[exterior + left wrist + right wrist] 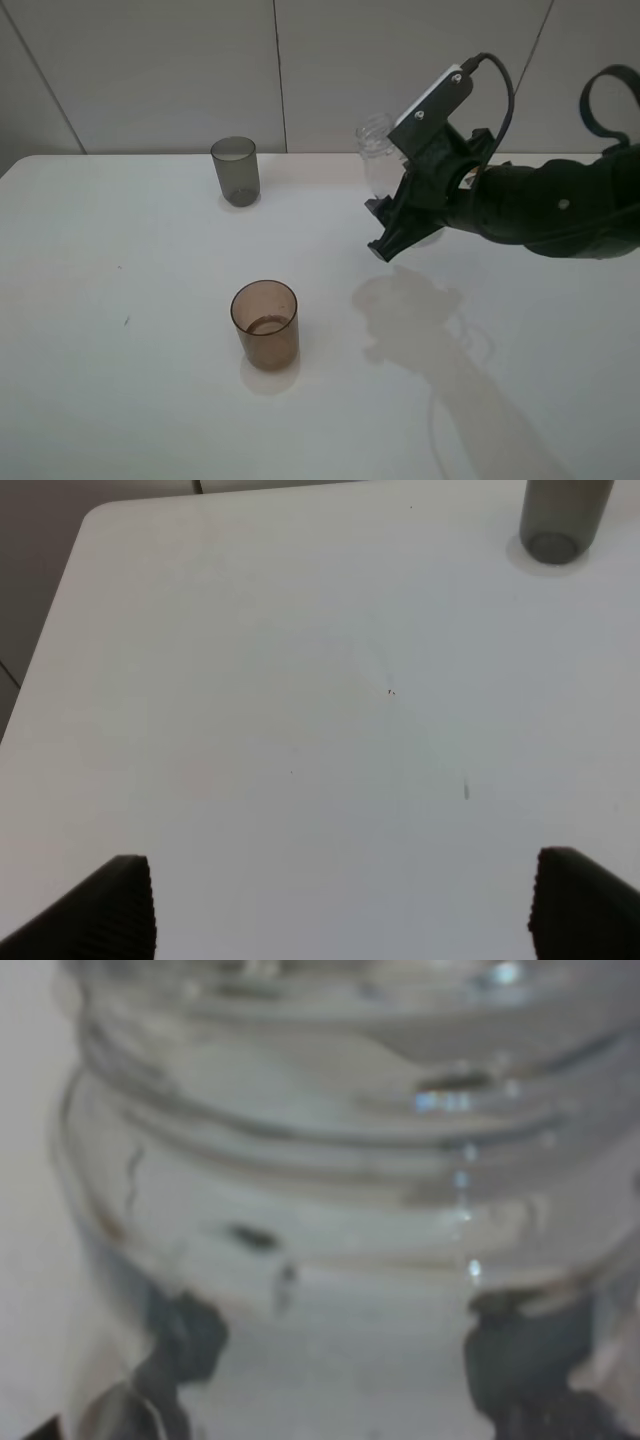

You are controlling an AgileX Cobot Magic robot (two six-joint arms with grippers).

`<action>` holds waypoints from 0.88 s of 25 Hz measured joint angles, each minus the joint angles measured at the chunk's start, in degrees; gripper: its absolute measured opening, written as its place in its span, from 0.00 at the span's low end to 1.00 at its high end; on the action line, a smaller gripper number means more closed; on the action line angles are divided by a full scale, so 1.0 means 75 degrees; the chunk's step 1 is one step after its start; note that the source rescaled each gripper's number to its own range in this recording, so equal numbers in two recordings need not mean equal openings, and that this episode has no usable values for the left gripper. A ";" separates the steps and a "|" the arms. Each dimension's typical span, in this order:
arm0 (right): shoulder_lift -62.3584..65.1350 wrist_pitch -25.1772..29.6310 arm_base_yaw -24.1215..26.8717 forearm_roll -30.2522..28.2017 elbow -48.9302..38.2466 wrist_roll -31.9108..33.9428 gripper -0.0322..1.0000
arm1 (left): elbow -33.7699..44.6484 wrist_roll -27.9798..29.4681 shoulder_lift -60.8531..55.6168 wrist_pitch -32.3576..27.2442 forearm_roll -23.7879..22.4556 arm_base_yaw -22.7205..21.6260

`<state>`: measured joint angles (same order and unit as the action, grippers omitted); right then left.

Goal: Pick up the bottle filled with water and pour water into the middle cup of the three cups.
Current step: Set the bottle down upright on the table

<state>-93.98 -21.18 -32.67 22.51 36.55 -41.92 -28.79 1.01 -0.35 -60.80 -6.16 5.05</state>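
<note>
Right gripper (400,225) clamps one bottle (376,150); two cups visible: amber (266,324), grey (235,171)

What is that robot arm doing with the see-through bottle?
The right gripper is shut on the small clear plastic bottle, holding it at the far side of the white table. The amber-brown plastic tumbler stands nearer, apart from the bottle, with a little liquid at its bottom. A smoky grey tumbler stands further back. The left gripper hangs open over bare table, holding nothing.
</note>
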 joint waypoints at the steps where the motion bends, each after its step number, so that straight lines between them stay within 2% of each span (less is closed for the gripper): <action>1: 0.0000 0.0008 0.0153 -0.0339 0.0000 0.0713 0.03 | 0.0000 0.0000 0.0000 0.0000 0.0000 0.0000; 5: -0.0054 -0.0243 0.0554 -0.1448 -0.0017 0.3451 0.03 | 0.0000 0.0000 0.0000 0.0000 0.0000 0.0000; 8: -0.0314 -0.1140 0.0617 -0.1969 -0.0279 0.4844 0.03 | 0.0000 0.0000 0.0000 0.0000 0.0000 0.0000; 11: -0.0763 -0.2493 0.0618 -0.2033 -0.0743 0.5235 0.03 | 0.0000 0.0000 0.0000 0.0000 0.0000 0.0000; 16: -0.1791 -0.4459 0.0618 -0.2052 -0.1283 0.5270 0.03 | 0.0000 0.0000 0.0000 0.0000 0.0000 0.0000; 22: -0.2843 -0.5743 0.0618 -0.2087 -0.1506 0.5289 0.03 | 0.0000 0.0000 0.0000 0.0000 0.0000 0.0000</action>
<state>-115.31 -64.25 -28.03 6.86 25.25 -2.26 -28.79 1.01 -0.35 -60.80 -6.16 5.05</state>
